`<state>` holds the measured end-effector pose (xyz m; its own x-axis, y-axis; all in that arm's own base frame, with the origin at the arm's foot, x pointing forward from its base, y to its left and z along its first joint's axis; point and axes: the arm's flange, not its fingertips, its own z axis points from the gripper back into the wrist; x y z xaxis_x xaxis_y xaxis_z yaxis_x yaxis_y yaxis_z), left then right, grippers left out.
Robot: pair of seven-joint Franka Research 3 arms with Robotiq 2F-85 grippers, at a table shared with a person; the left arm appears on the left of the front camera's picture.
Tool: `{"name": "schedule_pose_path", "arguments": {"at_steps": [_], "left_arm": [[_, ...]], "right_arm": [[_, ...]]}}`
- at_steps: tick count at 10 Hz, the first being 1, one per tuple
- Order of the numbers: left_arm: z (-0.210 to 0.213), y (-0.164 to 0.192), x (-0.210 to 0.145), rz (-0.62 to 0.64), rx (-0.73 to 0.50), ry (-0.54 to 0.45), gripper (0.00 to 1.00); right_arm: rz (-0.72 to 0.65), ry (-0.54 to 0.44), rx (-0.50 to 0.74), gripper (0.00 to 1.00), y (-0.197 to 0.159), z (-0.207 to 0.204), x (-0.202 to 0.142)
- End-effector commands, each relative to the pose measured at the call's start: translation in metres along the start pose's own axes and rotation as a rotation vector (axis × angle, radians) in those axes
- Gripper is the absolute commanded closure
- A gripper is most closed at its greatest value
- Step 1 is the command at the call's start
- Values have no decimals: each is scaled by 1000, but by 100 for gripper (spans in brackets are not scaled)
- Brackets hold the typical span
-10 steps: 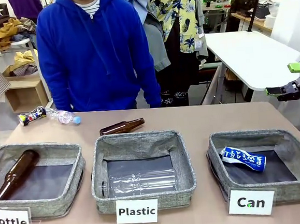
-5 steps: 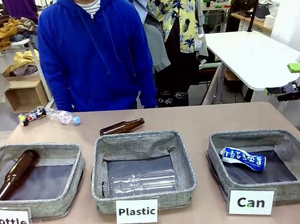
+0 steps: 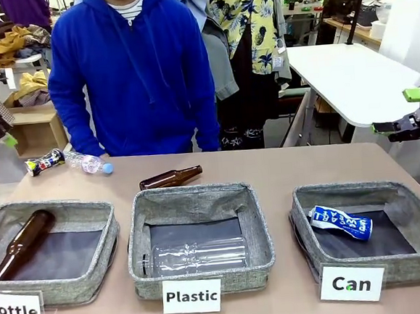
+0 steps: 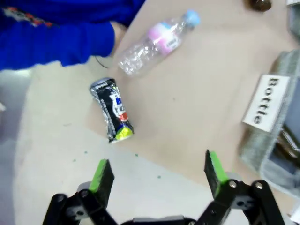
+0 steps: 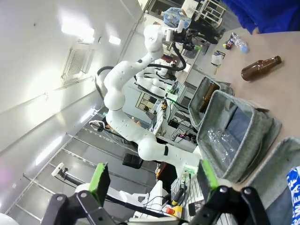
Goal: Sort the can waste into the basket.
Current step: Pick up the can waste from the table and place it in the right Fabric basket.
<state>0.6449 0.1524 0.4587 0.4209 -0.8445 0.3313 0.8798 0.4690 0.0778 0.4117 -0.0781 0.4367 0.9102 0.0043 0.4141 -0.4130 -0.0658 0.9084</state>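
Observation:
A dented blue-and-white can [image 3: 339, 222] lies inside the grey basket [image 3: 306, 226] behind the "Can" card [image 3: 351, 283]. A dark can with colourful print [image 3: 44, 163] lies on its side at the table's far left. In the left wrist view this dark can [image 4: 112, 110] is on the table ahead of my open left gripper [image 4: 159, 168], apart from the fingers. My left gripper [image 3: 3, 133] hangs above the far left edge. My right gripper [image 3: 403, 110] stands open off the table's right side, with nothing between its fingers [image 5: 99, 180].
A clear plastic bottle [image 3: 87, 164] lies beside the dark can, and a brown bottle [image 3: 170, 177] behind the "Plastic" basket [image 3: 196, 202]. The "Bottle" basket [image 3: 69, 212] holds another brown bottle. A person in a blue hoodie [image 3: 130, 69] stands at the far edge.
My left gripper has come in from the left edge, moving right toward the dark can. The person has shifted slightly. The right gripper and the cans have not moved.

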Motion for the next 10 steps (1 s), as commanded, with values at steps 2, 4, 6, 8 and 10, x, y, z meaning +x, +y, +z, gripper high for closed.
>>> {"name": "schedule_pose_path", "arguments": {"at_steps": [2,4,6,8,10], "left_arm": [[42,22,-33,15,-150,-147,0],[137,-25,-102,63,-207,-287,0],[197,-65,-178,115,-201,-423,0],[217,-81,-236,144,-182,-542,0],[218,-105,-285,142,-138,-655,0]], "right_arm": [[16,10,4,0,3,1,-1],[16,10,4,0,3,1,-1],[16,10,4,0,3,1,-1],[16,10,4,0,3,1,-1],[16,10,4,0,3,1,-1]]}}
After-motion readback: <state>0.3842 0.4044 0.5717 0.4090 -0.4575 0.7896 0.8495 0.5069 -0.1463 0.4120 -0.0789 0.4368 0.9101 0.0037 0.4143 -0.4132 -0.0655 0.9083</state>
